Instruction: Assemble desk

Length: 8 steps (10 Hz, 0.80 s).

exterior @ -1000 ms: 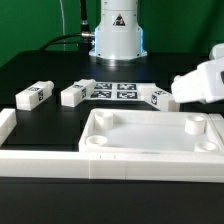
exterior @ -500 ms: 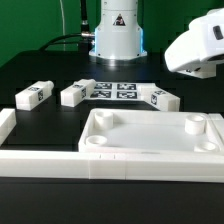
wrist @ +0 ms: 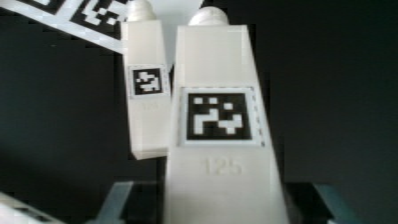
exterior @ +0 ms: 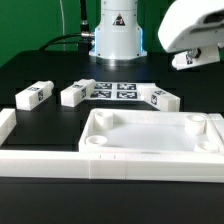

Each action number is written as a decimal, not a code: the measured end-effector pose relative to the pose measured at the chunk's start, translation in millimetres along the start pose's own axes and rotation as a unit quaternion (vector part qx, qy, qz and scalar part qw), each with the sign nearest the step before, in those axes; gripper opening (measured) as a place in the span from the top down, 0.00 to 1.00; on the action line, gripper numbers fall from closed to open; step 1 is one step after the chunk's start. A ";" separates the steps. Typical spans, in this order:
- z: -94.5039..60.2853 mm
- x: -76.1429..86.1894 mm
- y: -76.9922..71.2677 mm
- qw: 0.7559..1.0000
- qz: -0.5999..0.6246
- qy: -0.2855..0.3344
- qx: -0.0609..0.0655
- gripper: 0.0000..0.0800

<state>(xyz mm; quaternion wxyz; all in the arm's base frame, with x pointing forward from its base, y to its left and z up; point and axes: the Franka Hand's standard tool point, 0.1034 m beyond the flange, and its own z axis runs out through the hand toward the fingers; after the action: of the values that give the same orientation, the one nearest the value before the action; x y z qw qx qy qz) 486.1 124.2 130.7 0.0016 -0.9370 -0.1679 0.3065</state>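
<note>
The desk top (exterior: pixel 150 140), a white tray with rounded corner recesses, lies at the front of the black table. My gripper (exterior: pixel 189 58) hangs high at the exterior view's right, above the table, shut on a white square leg (wrist: pixel 217 110). In the wrist view this leg runs out from between the fingers (wrist: pixel 132 200), its tag facing the camera. Below it lies another leg (wrist: pixel 146 88). Three legs rest on the table: one (exterior: pixel 34 95) at the left, one (exterior: pixel 78 93) beside it, and one (exterior: pixel 160 98) at the right.
The marker board (exterior: pixel 115 91) lies flat behind the desk top, in front of the arm's white base (exterior: pixel 118 38). A long white border rail (exterior: pixel 40 160) runs along the front and up the exterior view's left side.
My arm has risen from just above the table at the exterior view's right to high in the frame, carrying the leg upward.
</note>
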 end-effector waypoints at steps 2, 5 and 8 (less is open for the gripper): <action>-9.7 5.2 4.8 0.997 0.004 0.078 -0.010 0.64; -14.9 12.2 8.8 0.983 0.007 0.181 -0.024 0.64; -40.9 15.7 16.5 0.965 0.020 0.260 0.020 0.64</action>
<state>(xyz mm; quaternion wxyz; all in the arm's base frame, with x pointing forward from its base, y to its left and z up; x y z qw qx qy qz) 526.7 117.7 153.1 0.0576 -0.9874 -0.1367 0.0554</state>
